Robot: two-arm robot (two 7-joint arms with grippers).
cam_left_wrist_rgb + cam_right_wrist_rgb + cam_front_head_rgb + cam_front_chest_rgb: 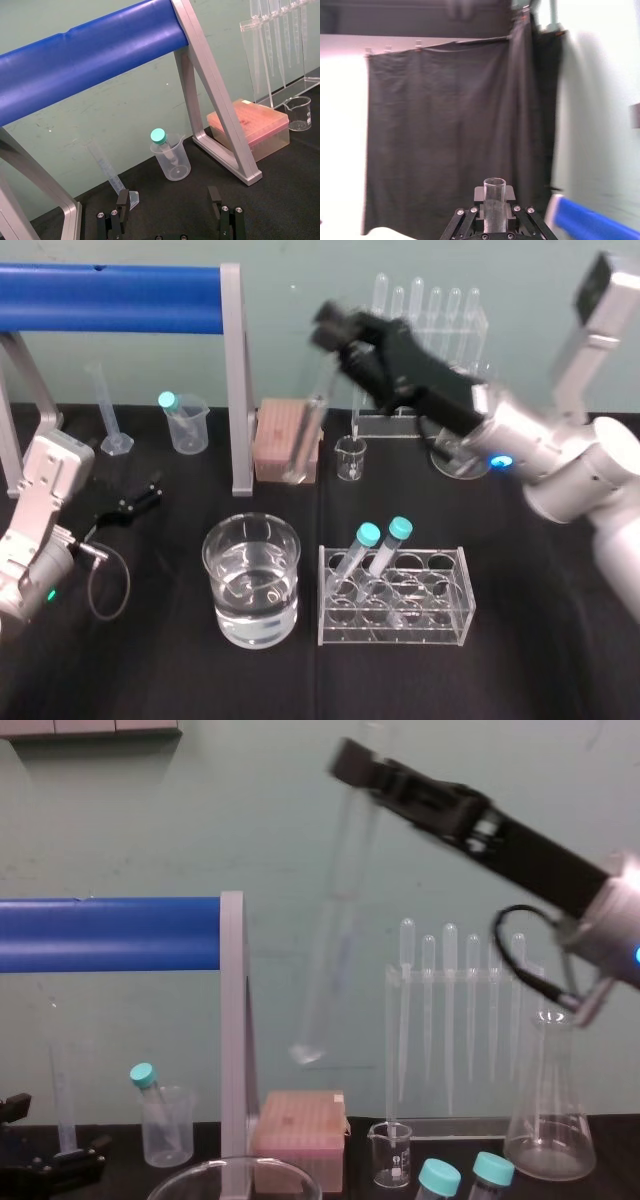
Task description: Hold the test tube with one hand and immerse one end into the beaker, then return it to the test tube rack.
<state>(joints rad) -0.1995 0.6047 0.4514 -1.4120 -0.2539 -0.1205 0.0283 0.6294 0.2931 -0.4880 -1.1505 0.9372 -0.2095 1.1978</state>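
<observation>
Right pincer [365,770] clenched on test tube [335,910] near rim, high above table. Long axis near-vertical, closed end down. Beaker [222,590] lies below, nearer robot, slightly left. Left pincer [170,197] released, parked left.

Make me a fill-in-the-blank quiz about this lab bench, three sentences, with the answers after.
The test tube is held up in the air by the ___ gripper. The rack holds ___ teal-capped tubes. The left gripper, parked at the left, has its fingers ___.
Missing words: right, two, open.
</observation>
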